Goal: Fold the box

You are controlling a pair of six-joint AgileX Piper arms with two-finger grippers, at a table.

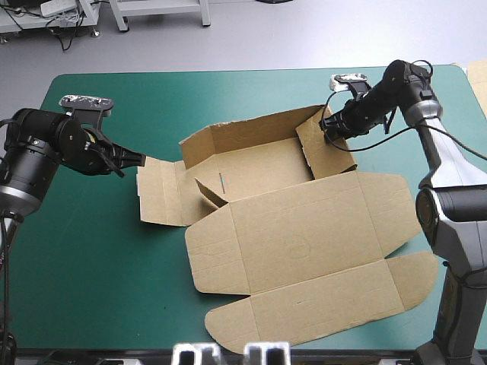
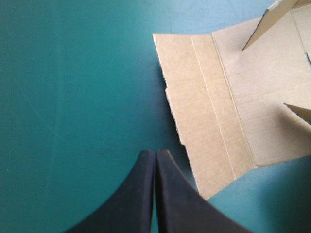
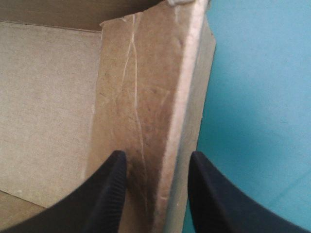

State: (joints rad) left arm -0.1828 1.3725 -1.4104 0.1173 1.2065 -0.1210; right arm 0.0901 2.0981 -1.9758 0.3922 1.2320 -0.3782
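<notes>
Box: brown, part-folded, sitting mid-bench on the teal-green cover, slightly toward the far right.

- Back wall is raised along the far side.
- Right side wall is raised too. In the right wrist view it reads as a doubled panel with a creased inner face and a pale top edge.
- Left side flap lies flat on the cover, as you can also see in the left wrist view.
- A small corner tab stands up at the box floor's near-left corner.
- Lid lies flat toward the near edge, its front flap spread out beyond it.

Your left gripper: the black fingers meet in one point, closed on nothing. It is over bare cover just beside the outer edge of the left flap. It does not touch the board.

Your right gripper: it is at the far end of the right side wall. The fingers stand apart and straddle the wall, one on the inner face and one on the outer side over the cover. It reads as open around the wall, not clamped. You cannot confirm contact on either face.

An edge of more board shows past the bench's far right corner.
</notes>
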